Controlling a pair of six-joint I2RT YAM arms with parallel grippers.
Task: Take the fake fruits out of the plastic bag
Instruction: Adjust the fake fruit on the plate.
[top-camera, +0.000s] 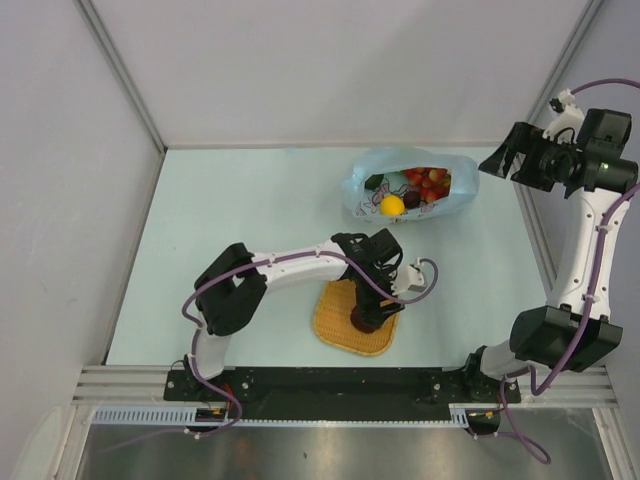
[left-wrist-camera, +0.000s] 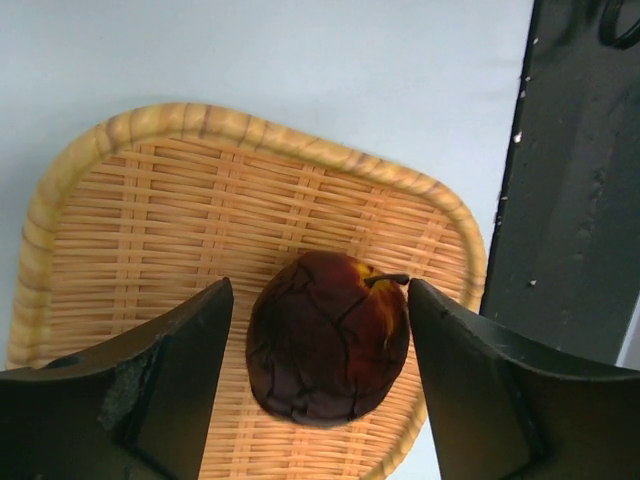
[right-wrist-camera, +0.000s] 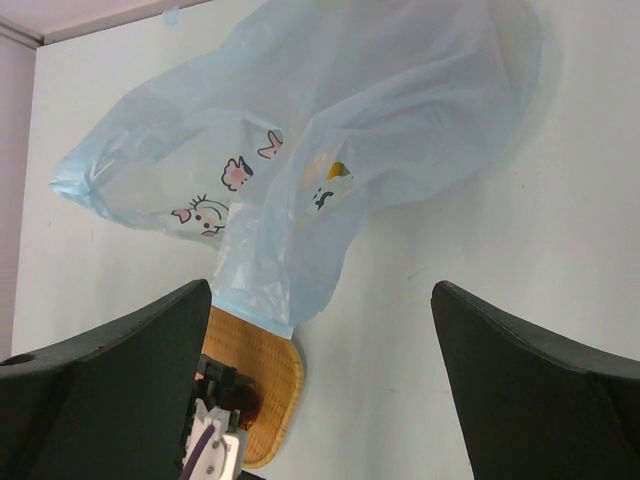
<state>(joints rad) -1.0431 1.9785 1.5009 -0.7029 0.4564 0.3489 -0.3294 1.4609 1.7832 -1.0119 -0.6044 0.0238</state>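
On the pale green tabletop (top-camera: 250, 220), fruit is split between bag and tray.
The crinkly, translucent pale blue plastic bag (top-camera: 362, 190) lies open-mouthed at the far side, and the woven orange tray (top-camera: 335, 335) sits nearer. The right gripper (right-wrist-camera: 322, 290) hangs beside the bag with its jaws spread wide, gripping nothing. The left gripper (left-wrist-camera: 320, 290) straddles a dark purple plum (left-wrist-camera: 325, 340) on the tray, jaws parted. A yellow lemon (top-camera: 392, 205) and red berries (top-camera: 430, 183) lie in the bag.
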